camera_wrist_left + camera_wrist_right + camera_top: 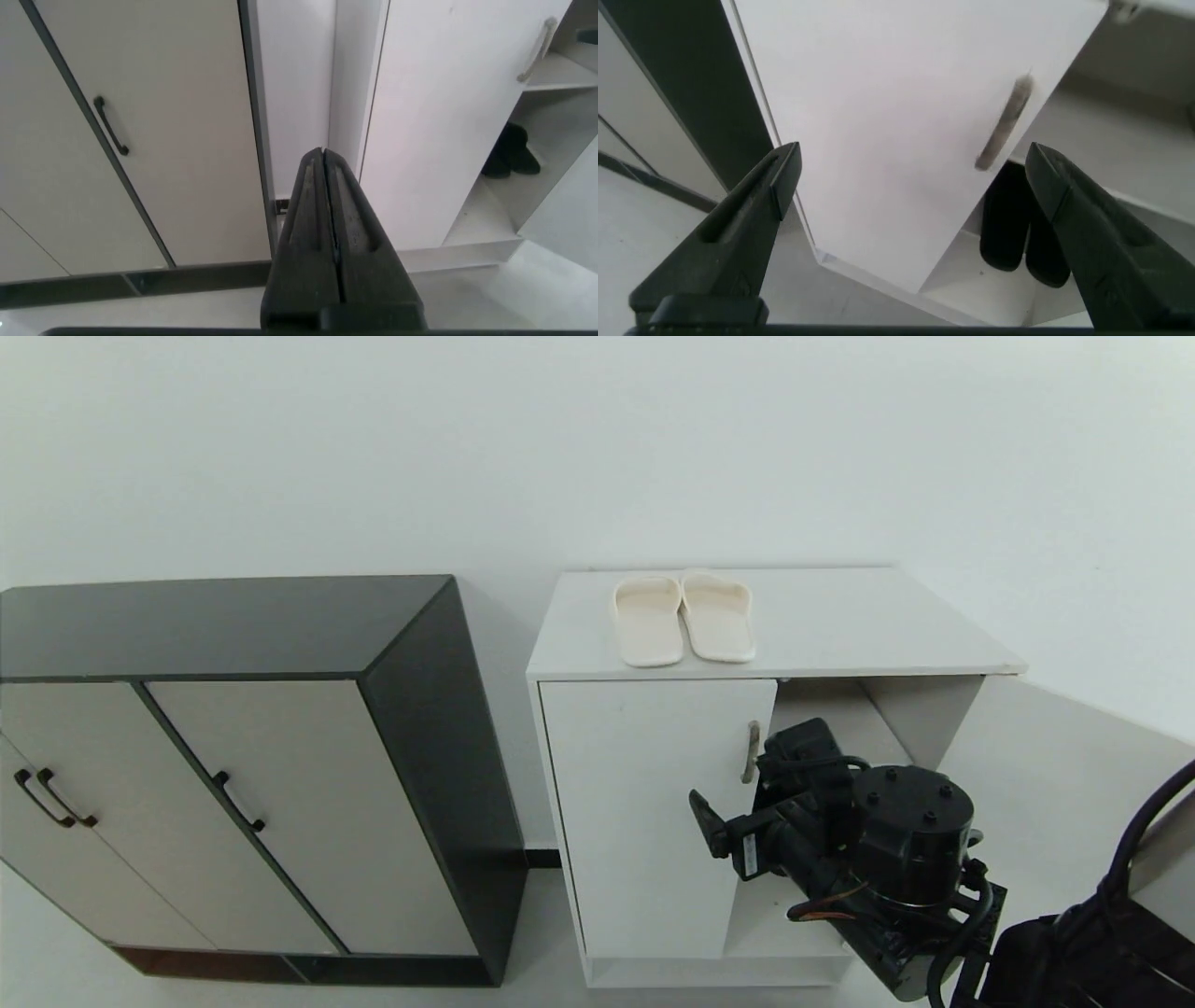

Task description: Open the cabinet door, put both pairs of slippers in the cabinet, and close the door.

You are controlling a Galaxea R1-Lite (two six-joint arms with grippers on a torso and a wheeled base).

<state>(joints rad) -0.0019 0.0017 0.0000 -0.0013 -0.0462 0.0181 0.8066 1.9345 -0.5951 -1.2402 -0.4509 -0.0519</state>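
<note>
I saw smooth cream slippers (683, 618) lying atop the white cabinet (840, 616), and what looked like a black pair (1022, 229) inside it. My right gripper (913, 161) was spread before its metal bar handle (1005, 126); the left gripper (324, 161) was pressed together.

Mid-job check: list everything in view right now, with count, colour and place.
cream foam slippers: one pair, cream, side by side on the white cabinet's top
black slippers: one pair, black, on a low shelf inside the white cabinet
white cabinet: one, white, against the wall, right half open
white door: one, white, covering the cabinet's left half
metal bar handle: one, grey, at the door's right edge
dark cabinet: one, black with three grey doors, left of the white cabinet
left gripper: shut, facing the gap between the cabinets
right gripper: open, before the white door
</note>
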